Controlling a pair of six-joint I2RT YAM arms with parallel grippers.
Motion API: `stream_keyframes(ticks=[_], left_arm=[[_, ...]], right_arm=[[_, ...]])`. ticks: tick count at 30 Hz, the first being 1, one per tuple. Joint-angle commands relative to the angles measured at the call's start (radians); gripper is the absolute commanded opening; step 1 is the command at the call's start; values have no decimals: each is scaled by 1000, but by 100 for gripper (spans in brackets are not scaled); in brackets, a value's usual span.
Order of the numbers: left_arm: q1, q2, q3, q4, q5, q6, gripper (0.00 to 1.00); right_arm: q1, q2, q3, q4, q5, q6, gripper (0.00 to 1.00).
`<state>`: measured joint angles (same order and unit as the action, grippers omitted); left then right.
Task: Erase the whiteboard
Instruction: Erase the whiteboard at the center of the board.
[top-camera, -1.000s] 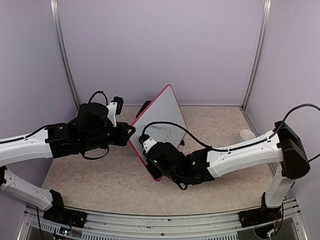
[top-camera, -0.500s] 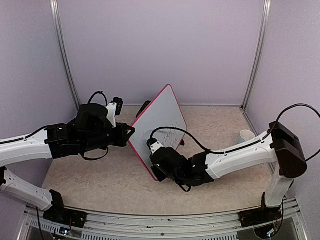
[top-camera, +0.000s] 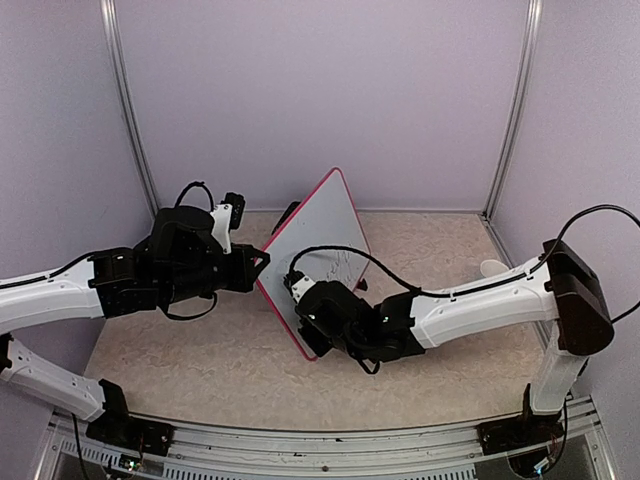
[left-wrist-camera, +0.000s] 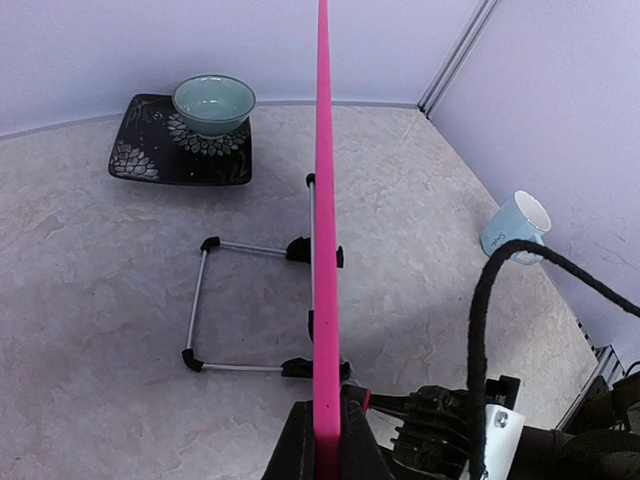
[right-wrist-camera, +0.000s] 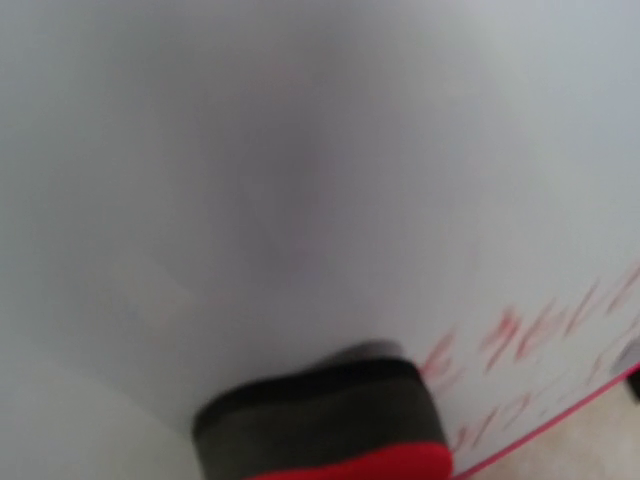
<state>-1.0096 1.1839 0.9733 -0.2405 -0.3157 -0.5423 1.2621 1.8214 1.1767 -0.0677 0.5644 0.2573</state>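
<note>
Flat white board with pink-red frame (top-camera: 325, 220): smooth, faintly glossy face; plastic-looking rim.
Beige mottled table (top-camera: 180, 360): matt, stone-like.
Thin wire stand (left-wrist-camera: 196, 300) behind the board: bare metal.
Red block eraser with dark pad (right-wrist-camera: 320, 410): felt-like.

Blurred writing (right-wrist-camera: 530, 340) — eraser (right-wrist-camera: 322, 425) cropped below

Pale green bowl (left-wrist-camera: 213, 103) on black floral plate (left-wrist-camera: 150, 160); blue mug (left-wrist-camera: 513, 228) well apart.

Lilac walls (top-camera: 320, 100) — mottled beige tabletop (top-camera: 200, 370).
</note>
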Motion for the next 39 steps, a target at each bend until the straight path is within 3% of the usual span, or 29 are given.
stream_keyframes(ticks=[1,5,16,26,39], left_arm=[[-26,5,1,19,95,-16,0],[-26,5,-3,21,96,-16,0],[-26,13,-1,26,96,-10,0],[-26,8,3,21,98,-13,0],[-26,25,23,15,101,-9,0]], right_arm=[[-6,9,139,77,-49,-82,25],[-31,16,169,48,-51,-54,25],[-67,47,43,59,-142,90,25],[-87,65,-2,27,-119,144,24],[-69,-7,114,98,-130,-85,24]])
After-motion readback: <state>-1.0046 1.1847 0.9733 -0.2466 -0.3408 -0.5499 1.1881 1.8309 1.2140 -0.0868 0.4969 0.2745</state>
